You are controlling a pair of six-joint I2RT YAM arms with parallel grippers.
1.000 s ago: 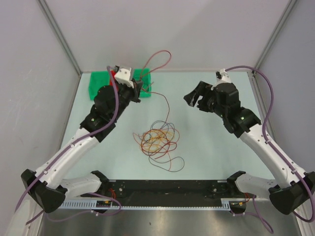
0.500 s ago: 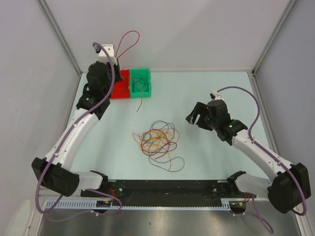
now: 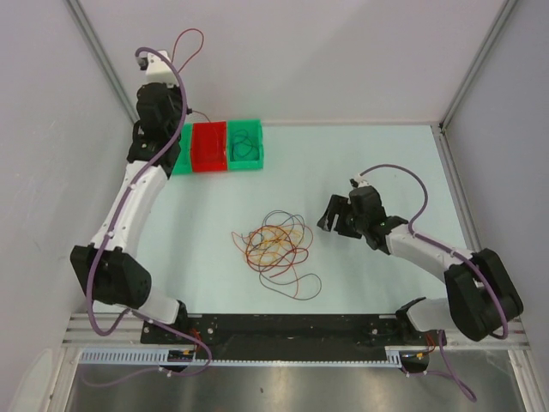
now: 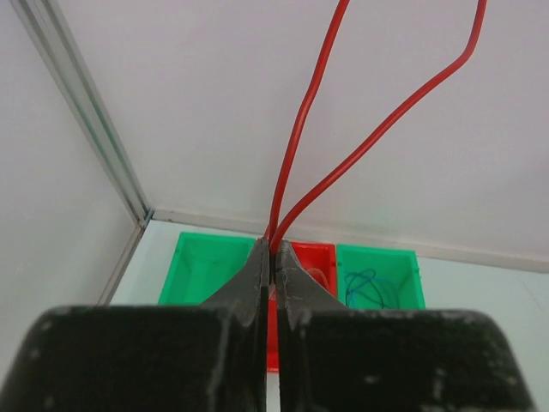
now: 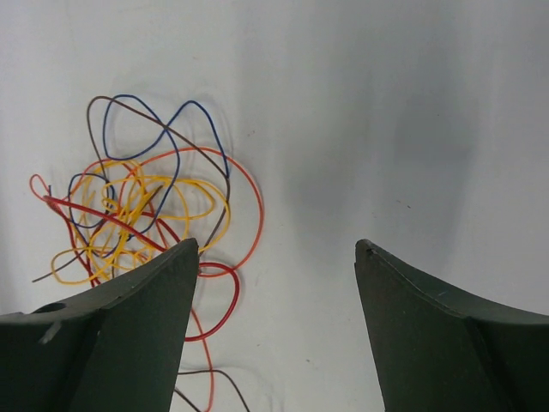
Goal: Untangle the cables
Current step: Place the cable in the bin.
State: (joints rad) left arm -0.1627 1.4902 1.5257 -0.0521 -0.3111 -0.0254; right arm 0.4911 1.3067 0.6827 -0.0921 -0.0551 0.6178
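The cables [image 3: 276,245] lie in a loose tangle of red, orange, yellow, blue and brown loops mid-table, seen at the left of the right wrist view as cables [image 5: 137,215]. My left gripper [image 3: 175,62] is raised high at the far left, shut on a red cable [image 4: 296,137] whose loop [image 3: 190,39] arcs up before the back wall. My right gripper [image 3: 330,219] hangs low just right of the tangle, open, nothing between its fingers [image 5: 146,300]. The left finger covers the tangle's near edge.
Three small bins stand in a row at the back left: a green bin [image 3: 183,148], a red bin [image 3: 208,148] and a green bin [image 3: 246,146] holding a coiled blue wire [image 4: 364,287]. Walls and metal posts close in the back and sides.
My left arm has swung up and left from over the bins, carrying the red cable clear of the pile. My right arm has dropped and come nearer, beside the tangle.
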